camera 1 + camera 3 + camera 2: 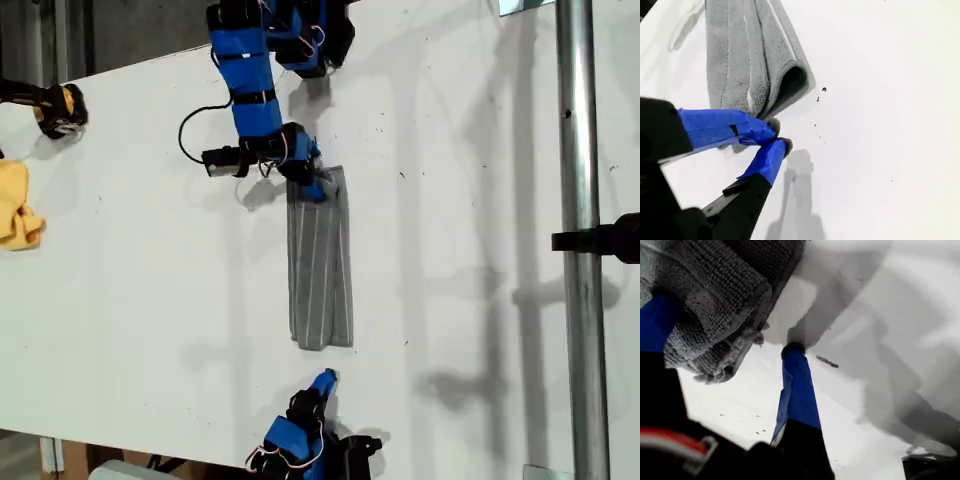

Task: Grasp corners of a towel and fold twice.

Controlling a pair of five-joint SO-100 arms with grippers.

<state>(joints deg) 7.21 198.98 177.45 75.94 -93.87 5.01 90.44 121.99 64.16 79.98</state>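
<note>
Gripper one, my first gripper (pixel 313 186), sits at the far end of the towel (pixel 320 265) in the exterior view; its wrist view shows its blue jaws spread, one lying against the bunched grey cloth (pixel 715 300) and the other (pixel 797 390) standing apart on the bare counter (pixel 880 315), so it pinches nothing. My second gripper (pixel 775 137) has its blue tips pressed together with nothing between them, just beside the near folded end of the towel (pixel 755 65); in the exterior view it sits near the bottom edge (pixel 322 385), apart from the cloth. The towel lies as a long narrow folded strip in the middle of the white counter (pixel 450 250), with wide bare surface on both long sides. A metal pole (pixel 580 240) runs down the exterior view's right, and a small yellow cloth (pixel 18 210) lies at its left edge. No readable writing shows anywhere.
</note>
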